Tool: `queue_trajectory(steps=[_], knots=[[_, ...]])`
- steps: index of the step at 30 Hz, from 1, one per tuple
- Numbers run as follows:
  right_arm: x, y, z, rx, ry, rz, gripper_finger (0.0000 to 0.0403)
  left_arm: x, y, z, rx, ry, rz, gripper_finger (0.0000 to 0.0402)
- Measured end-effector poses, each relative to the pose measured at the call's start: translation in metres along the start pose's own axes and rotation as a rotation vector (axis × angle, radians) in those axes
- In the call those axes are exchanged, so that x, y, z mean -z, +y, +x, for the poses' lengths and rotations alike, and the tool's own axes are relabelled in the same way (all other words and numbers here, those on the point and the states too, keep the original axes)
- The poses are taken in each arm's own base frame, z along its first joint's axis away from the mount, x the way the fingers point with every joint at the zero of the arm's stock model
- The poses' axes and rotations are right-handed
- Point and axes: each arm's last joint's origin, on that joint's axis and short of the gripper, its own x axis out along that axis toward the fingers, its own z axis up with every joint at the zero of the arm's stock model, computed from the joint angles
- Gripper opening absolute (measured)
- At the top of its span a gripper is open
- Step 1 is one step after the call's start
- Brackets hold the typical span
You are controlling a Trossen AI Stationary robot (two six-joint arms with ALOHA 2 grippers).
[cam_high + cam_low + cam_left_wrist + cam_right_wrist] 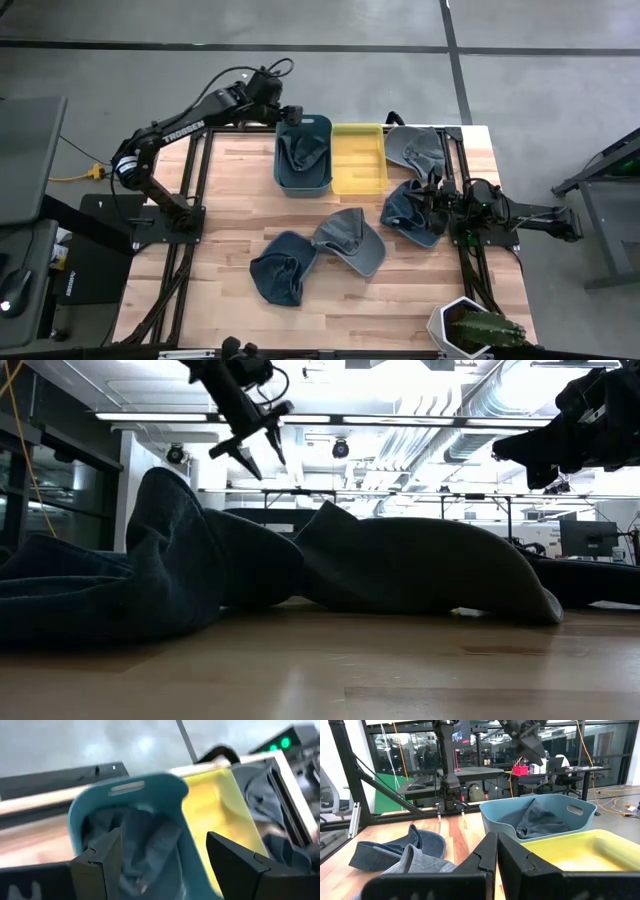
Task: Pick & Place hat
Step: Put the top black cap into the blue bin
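Left gripper [291, 115], fingers wide and empty, hovers over the blue bin [322, 180]. Right gripper [436, 205], fingers closed, sits beside the nearest hat [405, 212], so the right arm is closer.

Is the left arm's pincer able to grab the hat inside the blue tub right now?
Probably yes. The left pincer hangs open above the teal plastic tub, and the dark denim hat lies uncovered inside it, with nothing between them.
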Motion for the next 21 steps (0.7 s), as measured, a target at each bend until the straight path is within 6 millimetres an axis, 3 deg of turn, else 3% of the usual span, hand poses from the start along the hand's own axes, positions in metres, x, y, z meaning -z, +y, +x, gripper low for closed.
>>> queue_trajectory(steps=[10,21], knots=[[0.0,0.0,0.0,0.0,0.0,0.0,0.0005,0.01,0.003,-0.052,-0.004,-0.033,0.034,0.0232],[-0.002,0.0,0.0,0.008,-0.024,0.001,0.0007,0.083,0.006,-0.058,0.073,-0.011,-0.041,0.0232]])
